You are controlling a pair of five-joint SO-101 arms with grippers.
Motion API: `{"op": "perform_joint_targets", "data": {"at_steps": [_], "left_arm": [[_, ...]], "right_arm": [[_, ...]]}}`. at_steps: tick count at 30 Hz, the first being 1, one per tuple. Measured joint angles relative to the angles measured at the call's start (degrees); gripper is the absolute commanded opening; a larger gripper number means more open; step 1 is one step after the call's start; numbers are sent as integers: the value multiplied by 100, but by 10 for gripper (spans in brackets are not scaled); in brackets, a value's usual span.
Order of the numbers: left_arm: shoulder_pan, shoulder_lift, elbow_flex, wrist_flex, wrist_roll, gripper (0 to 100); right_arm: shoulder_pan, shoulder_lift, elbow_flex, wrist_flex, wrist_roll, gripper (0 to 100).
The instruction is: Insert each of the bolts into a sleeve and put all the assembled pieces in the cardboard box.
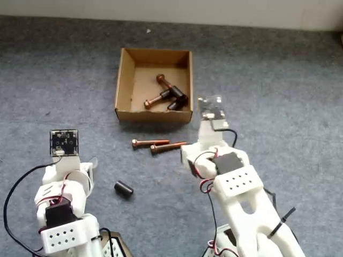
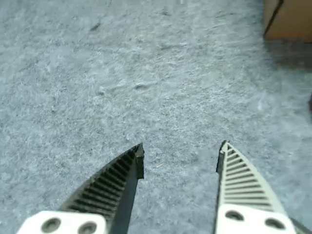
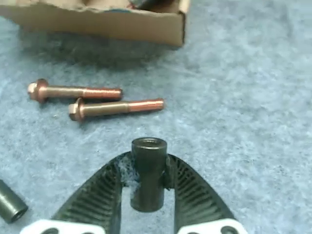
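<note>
Clamped between the ribbed black fingers of the right gripper is a short black cylindrical metal sleeve. The jaws are closed snugly on its sides, and its open end points away from the wrist, towards the bolts. Just beyond it on the grey felt-like table cover lie two loose copper-coloured flanged bolts. The farther one and the nearer one are roughly parallel and close together, both between the gripper and the front wall of the brown cardboard box. Inside the box, copper bolts already fitted with black sleeves lie crossed over each other towards its right side. A second loose black sleeve rests on its side on the cover between the two arms, apart from the bolts. Over on the other side, the left gripper hangs above bare cover with its two pointed fingers spread wide and nothing between them. A corner of the box is off to one side of it.
</note>
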Motion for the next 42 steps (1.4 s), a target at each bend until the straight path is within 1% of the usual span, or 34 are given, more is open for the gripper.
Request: {"op": "perform_joint_targets", "data": {"at_steps": [3, 9, 13, 16, 20, 26, 29, 32, 38, 42], "left_arm": [[343, 0, -519, 404, 0, 259], [1020, 97, -1873, 1284, 70, 259], [1521, 1011, -2708, 1547, 334, 260], [1890, 2101, -3332, 1565, 712, 260], [2488, 3798, -4193, 1565, 1565, 259], [3218, 6154, -5327, 1556, 3402, 256], [3446, 7112, -5802, 1556, 4132, 255], [3613, 7938, -6189, 1556, 4730, 255], [3640, 9196, -6822, 1547, 6171, 258], [3631, 9899, -7235, 1547, 6409, 259]], "right_arm": [[281, 0, 466, -422, -202, 4], [791, -44, 1187, -1600, -255, 4], [1020, -53, 1284, -1943, -255, 4], [1011, -53, 1284, -1996, -255, 4], [1064, -53, 1284, -2004, -255, 4], [1046, -53, 1284, -2004, -255, 4], [1046, -53, 1284, -2004, -255, 4], [1046, -53, 1284, -2004, -255, 4], [1055, -53, 1284, -2004, -255, 4], [1055, -53, 1284, -2004, -255, 4]]}}
